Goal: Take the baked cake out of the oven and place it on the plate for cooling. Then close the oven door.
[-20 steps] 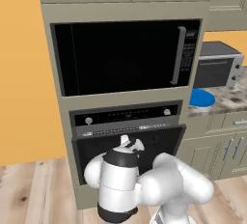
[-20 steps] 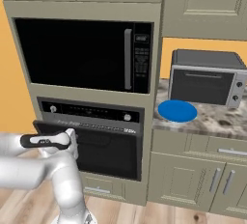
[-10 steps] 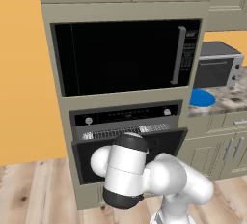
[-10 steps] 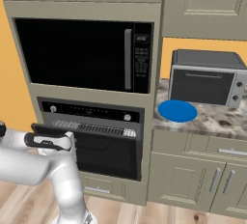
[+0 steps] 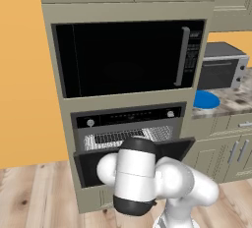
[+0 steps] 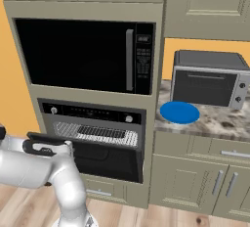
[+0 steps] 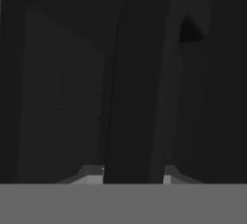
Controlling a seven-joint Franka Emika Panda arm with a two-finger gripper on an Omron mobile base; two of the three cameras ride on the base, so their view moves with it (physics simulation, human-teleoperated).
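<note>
The oven (image 5: 129, 118) (image 6: 93, 113) sits under the microwave. Its door (image 5: 87, 167) (image 6: 113, 160) is tilted partly open, so a wire rack (image 5: 129, 136) (image 6: 95, 133) shows in the gap. My gripper (image 6: 43, 147) (image 7: 129, 174) is shut on the oven door's handle (image 7: 144, 88), a dark bar running up between the fingertips (image 7: 92, 172). In the left base view the arm's own joints cover the hand. The cake is hidden. The blue plate (image 5: 205, 99) (image 6: 179, 112) lies on the counter to the right of the oven.
A large black microwave (image 5: 125, 57) (image 6: 85, 55) fills the wall above the oven. A silver toaster oven (image 5: 221, 67) (image 6: 207, 80) stands behind the plate on the speckled counter (image 6: 219, 123). Cabinet doors and drawers lie below the counter, wooden floor in front.
The oven door has tilted further open, showing more of the wire rack. My arm has drawn back toward the base with the handle in the gripper.
</note>
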